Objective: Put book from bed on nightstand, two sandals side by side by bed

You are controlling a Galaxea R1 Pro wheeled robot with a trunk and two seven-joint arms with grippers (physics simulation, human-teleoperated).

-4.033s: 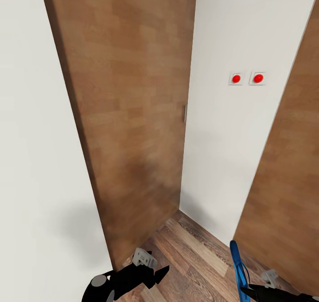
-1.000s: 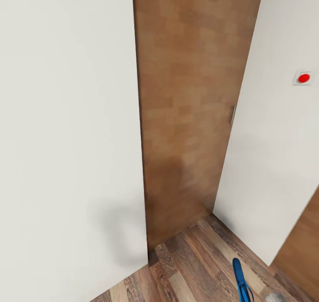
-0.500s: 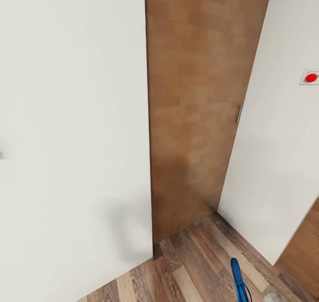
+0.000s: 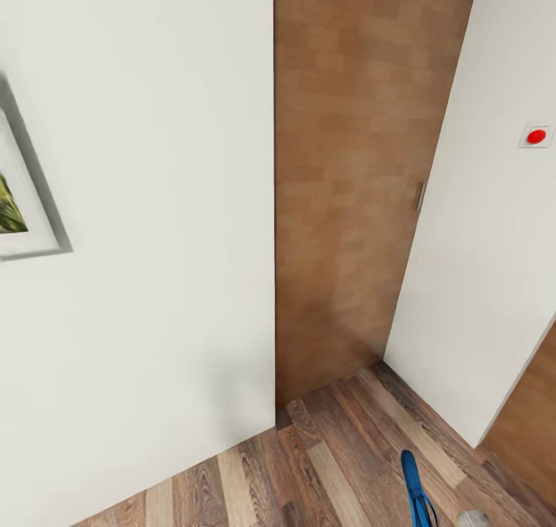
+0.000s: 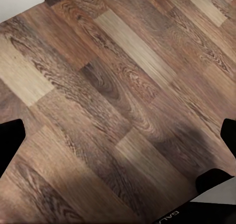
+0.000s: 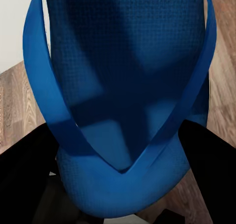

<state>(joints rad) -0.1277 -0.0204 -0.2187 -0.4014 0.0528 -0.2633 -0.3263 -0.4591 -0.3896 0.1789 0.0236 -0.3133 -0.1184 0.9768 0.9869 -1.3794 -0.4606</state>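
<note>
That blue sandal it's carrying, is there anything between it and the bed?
The bed is not in these pictures. The blue sandal, gripped by the right gripper, faces a corner: a white wall, a brown wooden door and another white wall with a red button. These block the path straight ahead.

Even soft light; door (image 4: 347, 187) slightly blurred
</note>
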